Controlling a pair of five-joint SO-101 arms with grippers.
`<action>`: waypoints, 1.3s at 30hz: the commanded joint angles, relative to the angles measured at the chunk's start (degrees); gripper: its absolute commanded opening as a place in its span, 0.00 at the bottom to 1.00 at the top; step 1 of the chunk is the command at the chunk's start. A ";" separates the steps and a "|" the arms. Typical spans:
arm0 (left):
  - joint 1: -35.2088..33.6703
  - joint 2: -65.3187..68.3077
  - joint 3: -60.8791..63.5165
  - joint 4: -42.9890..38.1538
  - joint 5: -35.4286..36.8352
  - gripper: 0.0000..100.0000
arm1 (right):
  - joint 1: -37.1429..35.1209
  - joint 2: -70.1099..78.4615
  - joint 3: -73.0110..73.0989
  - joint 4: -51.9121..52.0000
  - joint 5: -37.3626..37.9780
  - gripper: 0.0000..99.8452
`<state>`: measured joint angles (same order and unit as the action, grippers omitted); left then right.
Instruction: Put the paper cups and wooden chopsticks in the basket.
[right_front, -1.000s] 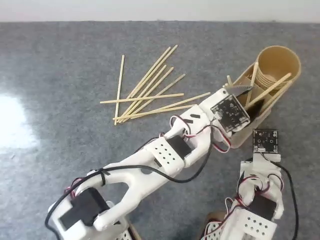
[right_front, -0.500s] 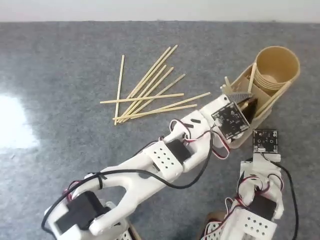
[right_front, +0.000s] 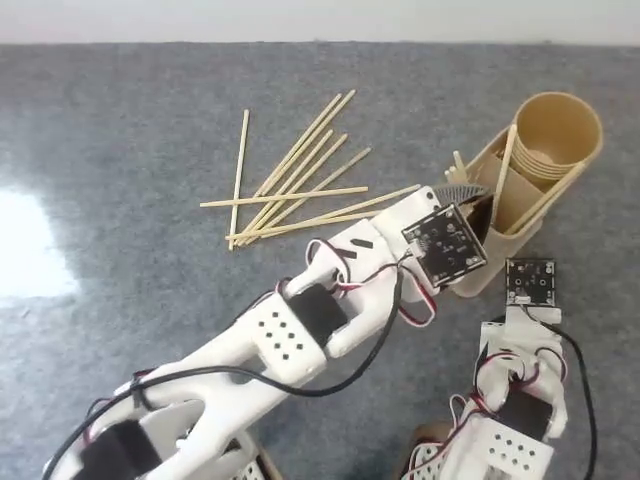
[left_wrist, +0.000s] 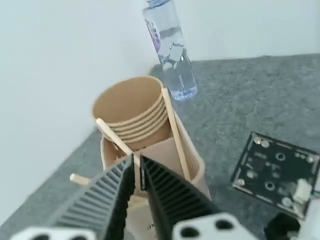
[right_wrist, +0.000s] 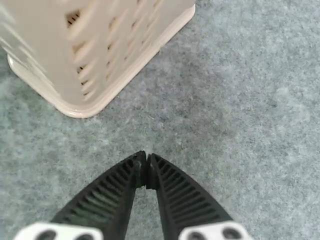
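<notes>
Grey carpet carries the beige basket, with stacked paper cups and a few upright chopsticks inside it. Loose wooden chopsticks lie beside the basket. The left gripper, jaws shut, hovers over the basket's rim. The right gripper, pinched closed on nothing, sits just beside the basket.

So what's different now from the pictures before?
The left end effector pulled back from the basket, toward its arm's own base. The chopstick that lay slanted across the paper cups slid down and now leans beside them in the basket. The right end effector, the cups and the loose chopsticks on the table stayed put.
</notes>
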<state>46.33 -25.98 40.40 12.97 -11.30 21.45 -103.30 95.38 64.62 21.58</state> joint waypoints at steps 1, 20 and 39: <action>0.35 -2.81 0.66 1.93 -0.62 0.01 | -0.84 -0.40 1.05 -1.10 0.70 0.01; 0.44 -20.84 16.66 18.02 -1.67 0.14 | -0.48 -0.40 0.62 -1.10 0.53 0.01; 1.32 3.87 2.77 30.24 -15.30 0.18 | 29.05 -0.40 -12.22 0.84 13.27 0.01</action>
<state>46.95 -30.20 51.12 42.15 -24.48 44.48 -103.38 86.42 68.84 31.34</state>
